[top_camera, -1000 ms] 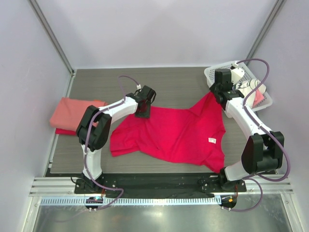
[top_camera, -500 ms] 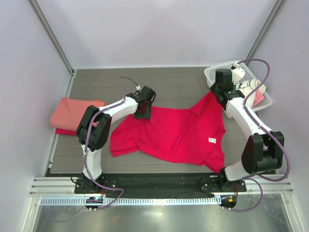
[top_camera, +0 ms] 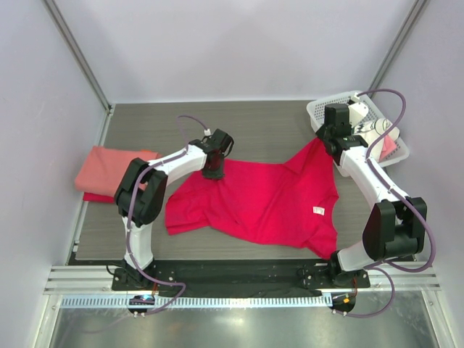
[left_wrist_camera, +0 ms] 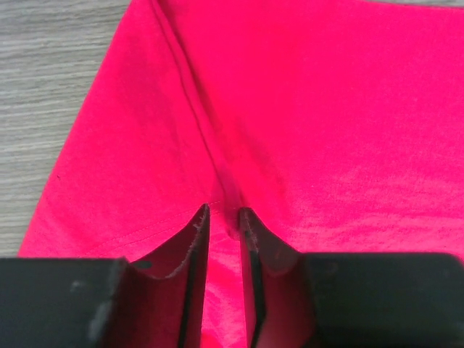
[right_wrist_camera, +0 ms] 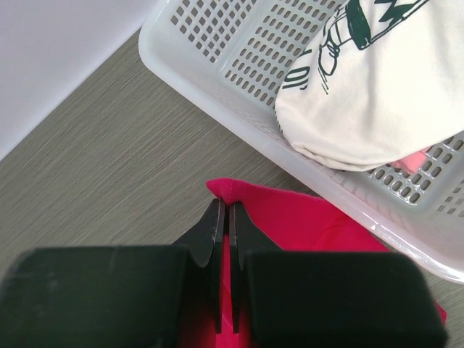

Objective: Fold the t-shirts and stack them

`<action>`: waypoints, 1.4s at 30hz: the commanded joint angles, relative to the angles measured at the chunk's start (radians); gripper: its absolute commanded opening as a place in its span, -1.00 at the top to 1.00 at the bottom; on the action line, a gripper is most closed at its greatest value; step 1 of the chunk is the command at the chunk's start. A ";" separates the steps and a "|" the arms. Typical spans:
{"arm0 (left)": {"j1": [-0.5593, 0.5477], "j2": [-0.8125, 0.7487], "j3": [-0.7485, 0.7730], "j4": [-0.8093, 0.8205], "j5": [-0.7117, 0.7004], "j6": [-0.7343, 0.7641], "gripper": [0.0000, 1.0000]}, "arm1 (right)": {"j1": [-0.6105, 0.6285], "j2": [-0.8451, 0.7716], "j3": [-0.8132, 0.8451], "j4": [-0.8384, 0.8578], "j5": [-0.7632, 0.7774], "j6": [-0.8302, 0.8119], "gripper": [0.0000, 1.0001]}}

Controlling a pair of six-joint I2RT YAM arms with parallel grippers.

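White left arm [top_camera: 177, 158] and right arm [top_camera: 362, 177], both black-jointed, trail purple cables [top_camera: 190, 115]

Spread t-shirt [top_camera: 261, 203]: is lying flat across the middle of the table [top_camera: 275, 123], between the two arms.
Label [top_camera: 317, 210]: is sitting on the near right part of the spread t-shirt.
Folded stack [top_camera: 109, 168]: is resting at the table's left edge, well apart from the spread t-shirt, with one folded shirt lying on another.
Basket [top_camera: 319, 110]: is standing at the table's far right corner, just beside the spread t-shirt's far right tip.
Bunched t-shirt [right_wrist_camera: 377, 94]: is lying in the basket, on top of a second cloth [right_wrist_camera: 417, 158].
Left gripper [top_camera: 212, 172]: is sitting on the spread t-shirt's far left edge, with a ridge of cloth between its fingers.
Right gripper [top_camera: 324, 141]: is pinching the far right tip, just before the basket.
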 commanded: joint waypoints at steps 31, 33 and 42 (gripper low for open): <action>0.182 -0.194 0.036 -0.075 0.099 -0.011 1.00 | -0.021 -0.014 0.153 -0.009 -0.110 0.001 0.98; 0.214 -0.215 0.053 -0.083 0.099 -0.034 1.00 | -0.021 -0.014 0.190 -0.030 -0.148 -0.002 0.98; 0.227 -0.443 0.162 -0.256 -0.069 -0.042 1.00 | -0.019 -0.212 0.290 -0.107 -0.269 -0.028 0.98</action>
